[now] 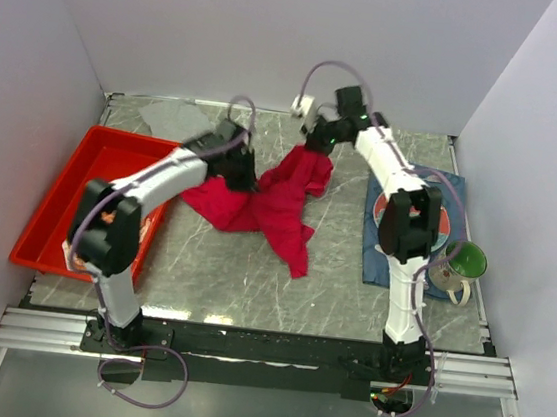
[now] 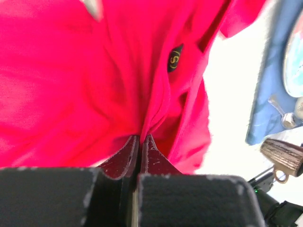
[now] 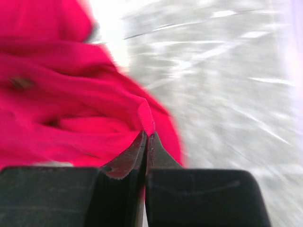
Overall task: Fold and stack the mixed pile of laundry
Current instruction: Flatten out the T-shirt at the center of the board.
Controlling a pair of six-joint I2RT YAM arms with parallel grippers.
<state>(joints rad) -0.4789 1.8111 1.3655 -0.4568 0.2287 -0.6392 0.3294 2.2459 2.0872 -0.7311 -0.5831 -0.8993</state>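
Crimson shirt (image 1: 282,197) is lying bunched and unfolded in the middle of the worktop (image 1: 211,266), with its lower end trailing toward the near edge and two spots being gripped. Left hand (image 2: 140,144) is pinching a fold of the shirt, jaws closed tight on fabric, just below the small black label (image 2: 174,57). Right hand (image 3: 147,138) is clamping a folded edge of the shirt on the far side, jaws also tight on cloth. Grey garment (image 1: 173,116) is lying loose at the far left, beyond the red tray (image 1: 58,204), and doesn't look folded. The small patterned cloth isn't showing anywhere I can pick out. Blue placemat (image 1: 378,265) and green cup (image 1: 469,260) are sitting off to the right, not involved. Judging progress: looks early, with nothing folded and no stack started. The shirt is probably just being taken up for spreading, so flattening, folding and stacking of every piece are all looking left to do.
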